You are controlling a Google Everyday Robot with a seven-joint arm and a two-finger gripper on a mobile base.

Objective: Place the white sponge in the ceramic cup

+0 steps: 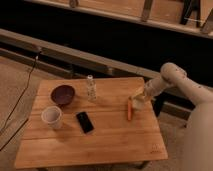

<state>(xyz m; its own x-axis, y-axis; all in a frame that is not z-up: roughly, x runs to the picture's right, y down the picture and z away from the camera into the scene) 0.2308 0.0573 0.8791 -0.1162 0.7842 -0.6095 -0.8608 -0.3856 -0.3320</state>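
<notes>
On the wooden table [115, 140], nearest on the left side, stands the ceramic cup [51, 117], upright with its mouth facing up; its inside shows only pale wall. Just right of it, apart from it, a dark phone [84, 122] lies flat. Behind the cup sits a dark maroon bowl [63, 94], close to the cup but not touching; what its shadowed hollow holds cannot be told. Further back, near the table's middle, a slim clear bottle [91, 88] stands upright.

That makes three containers, one cup, one bowl and one bottle, plus one phone, one orange carrot [129, 109] and one sponge.

The carrot lies on the right part of the table, pointing front to back. Just beside and above it, at the table's right edge, the gripper [138, 100] hangs with its jaws closed around the white sponge [136, 103], which is held off the wood. The sponge is well apart from the cup, across the width of the table; the phone lies on the boards between them.

The pale arm [172, 80] reaches in from the right. A cable [22, 92] trails over the floor at left, and a long ledge [100, 62] runs behind the table.
</notes>
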